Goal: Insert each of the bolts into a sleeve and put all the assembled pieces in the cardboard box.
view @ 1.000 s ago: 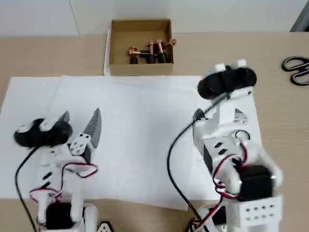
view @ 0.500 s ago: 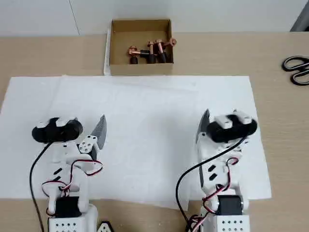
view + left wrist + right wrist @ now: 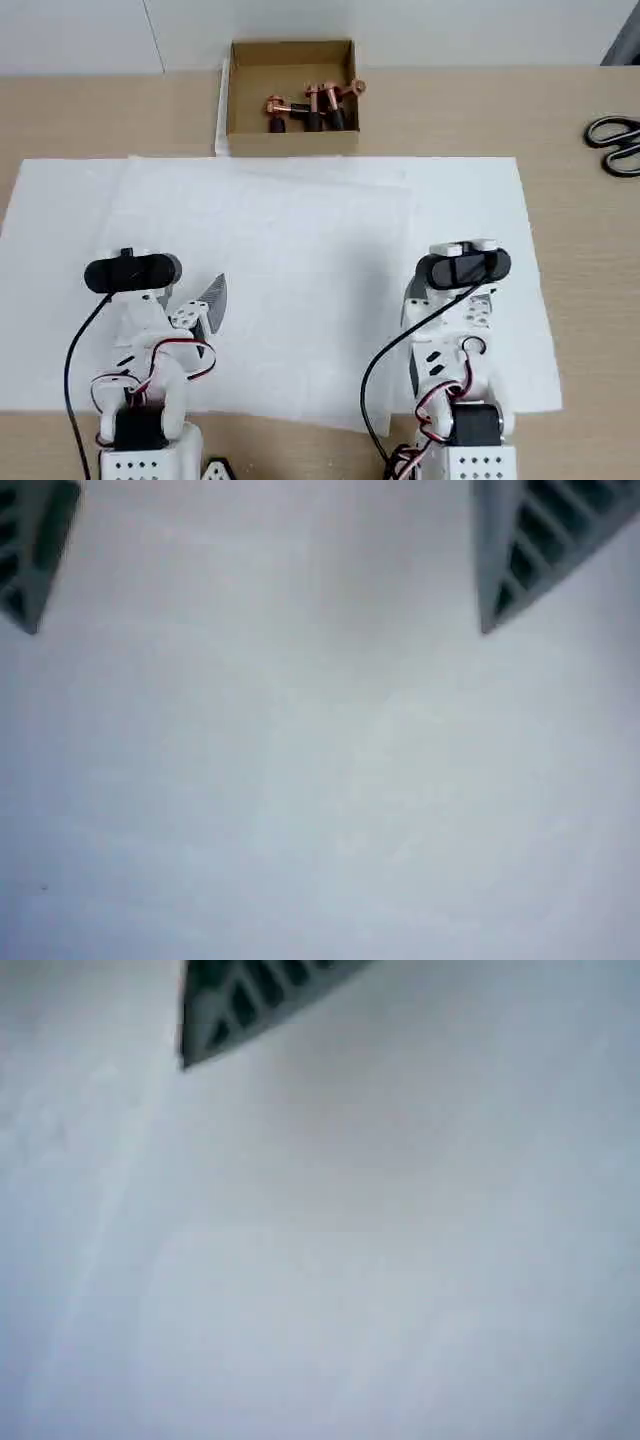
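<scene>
The cardboard box [image 3: 240, 98] stands at the far edge of the table, just beyond the white paper. Inside it, several copper bolts in black sleeves [image 3: 312, 104] lie bunched toward its right side. My left gripper [image 3: 258, 625] is open and holds nothing, low over bare white paper near the front left [image 3: 205, 305]. My right gripper [image 3: 412, 292] is tucked under its arm at the front right, also over bare paper and far from the box.
A large white paper sheet [image 3: 300, 230] covers the middle of the table. Black scissors [image 3: 615, 142] lie on the wood at the far right edge. Both arm bases stand at the front edge.
Both arms have pulled back toward the table's front edge. The right arm came back much farther, from near the paper's far edge. The left gripper stays open.
</scene>
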